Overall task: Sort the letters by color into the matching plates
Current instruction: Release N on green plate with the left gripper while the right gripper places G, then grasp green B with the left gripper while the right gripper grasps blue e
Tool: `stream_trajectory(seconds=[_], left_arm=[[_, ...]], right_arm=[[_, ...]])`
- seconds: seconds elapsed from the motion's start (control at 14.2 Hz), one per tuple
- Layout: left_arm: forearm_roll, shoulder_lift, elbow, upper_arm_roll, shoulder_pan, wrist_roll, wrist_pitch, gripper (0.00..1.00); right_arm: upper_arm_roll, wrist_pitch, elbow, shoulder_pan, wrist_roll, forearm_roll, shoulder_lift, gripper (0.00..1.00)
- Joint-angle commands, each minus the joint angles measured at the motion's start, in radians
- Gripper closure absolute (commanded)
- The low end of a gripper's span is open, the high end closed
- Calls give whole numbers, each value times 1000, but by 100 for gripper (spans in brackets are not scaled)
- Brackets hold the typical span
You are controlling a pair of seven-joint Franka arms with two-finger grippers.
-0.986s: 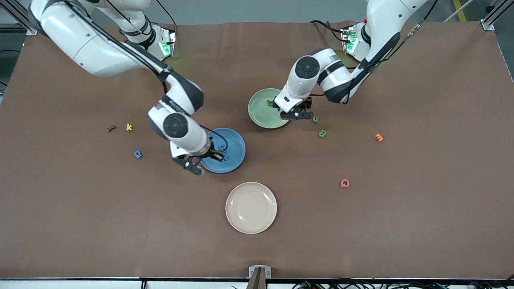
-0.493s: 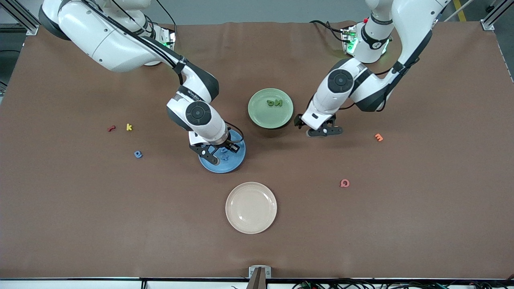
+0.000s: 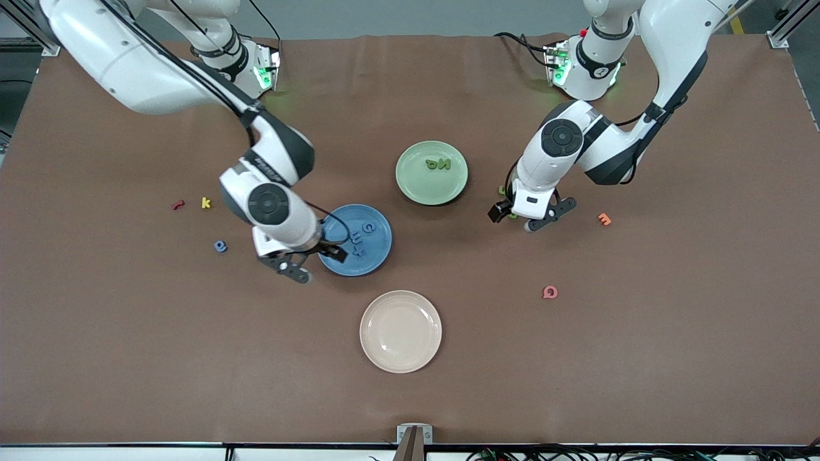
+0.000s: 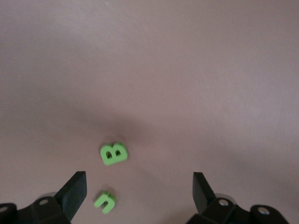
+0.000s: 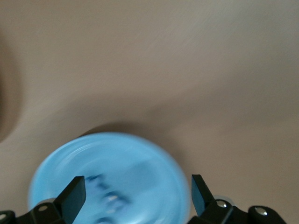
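Since half a second ago the right gripper [image 3: 306, 262] has slid off the blue plate [image 3: 375, 256] toward the right arm's end and now hangs over that plate's rim, fingers spread, nothing between them. The left gripper [image 3: 532, 216] has shifted toward the left arm's end, away from the green plate [image 3: 416, 182], and hangs with fingers wide apart over two green letters, a B [image 4: 114, 153] and a small u [image 4: 105, 201], lying loose on the table.

Three plates sit on the brown table [image 3: 672, 333]: blue, green, and a bare cream plate [image 3: 400, 331] nearest the camera. Three blue letters [image 3: 360, 239] lie in the blue plate; a fourth blue letter [image 3: 220, 246] lies apart, toward the right arm's end. Two green letters [image 3: 439, 164] lie in the green plate. Strays: a red letter [image 3: 178, 205], a yellow k [image 3: 205, 202], an orange letter [image 3: 604, 219] and a pink Q [image 3: 549, 292].

Both table ends and the camera edge have wide open room.
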Motion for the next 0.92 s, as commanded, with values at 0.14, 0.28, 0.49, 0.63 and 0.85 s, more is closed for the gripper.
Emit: stream_trajectory(seconds=[0.14, 0.28, 0.49, 0.63, 0.85], left_arm=[[97, 73, -8, 24, 1, -172, 29, 1], [124, 105, -9, 28, -1, -197, 29, 0], [170, 144, -8, 40, -2, -250, 29, 1], [209, 167, -4, 58, -3, -281, 29, 1], [227, 190, -1, 60, -4, -297, 29, 1]], right_arm=[[235, 61, -301, -423, -266, -33, -151, 0], [335, 115, -406, -605, -311, -117, -153, 0], [355, 216, -516, -731, -326, -254, -150, 0], [349, 271, -549, -791, -366, -306, -142, 0], [319, 273, -550, -805, -376, -373, -130, 0]])
